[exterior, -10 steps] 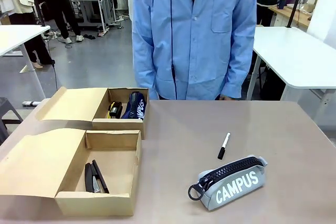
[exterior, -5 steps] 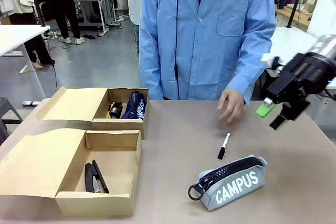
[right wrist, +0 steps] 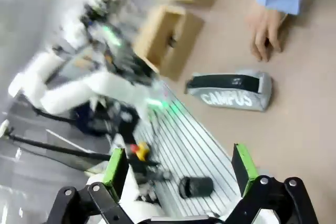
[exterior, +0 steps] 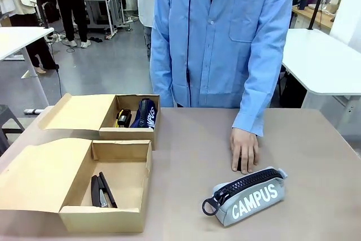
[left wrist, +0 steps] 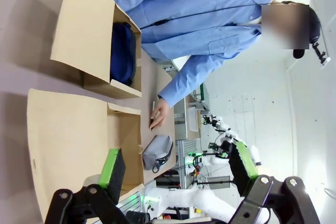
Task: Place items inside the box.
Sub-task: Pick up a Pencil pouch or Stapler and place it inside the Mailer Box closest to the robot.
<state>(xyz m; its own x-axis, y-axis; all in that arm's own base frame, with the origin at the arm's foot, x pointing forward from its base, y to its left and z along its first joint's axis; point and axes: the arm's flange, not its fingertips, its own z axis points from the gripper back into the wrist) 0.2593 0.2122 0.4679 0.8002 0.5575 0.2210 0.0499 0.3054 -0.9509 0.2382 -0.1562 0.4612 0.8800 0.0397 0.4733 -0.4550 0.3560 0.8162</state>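
The grey "CAMPUS" pencil case (exterior: 246, 194) lies on the table at the front right. Just behind it, a person's hand (exterior: 244, 149) rests flat where the marker lay, hiding it. The near cardboard box (exterior: 124, 149) holds a black stapler (exterior: 101, 191). The far box (exterior: 129, 134) holds a navy pouch (exterior: 145, 113) and a black-and-yellow tape measure (exterior: 120, 118). My left gripper (left wrist: 177, 166) hangs open and empty high above the boxes (left wrist: 122, 132). My right gripper (right wrist: 179, 165) is also open and empty, well away from the pencil case (right wrist: 231, 92) and the hand (right wrist: 265, 30).
Both boxes have their lids folded open to the left (exterior: 39, 176). The person in a blue shirt (exterior: 220, 38) stands at the far edge. Bare tabletop (exterior: 192, 139) lies between the boxes and the pencil case. White tables stand behind.
The person's hand has come down onto the marker. My right arm, seen at the front view's right edge half a second ago, has left that view.
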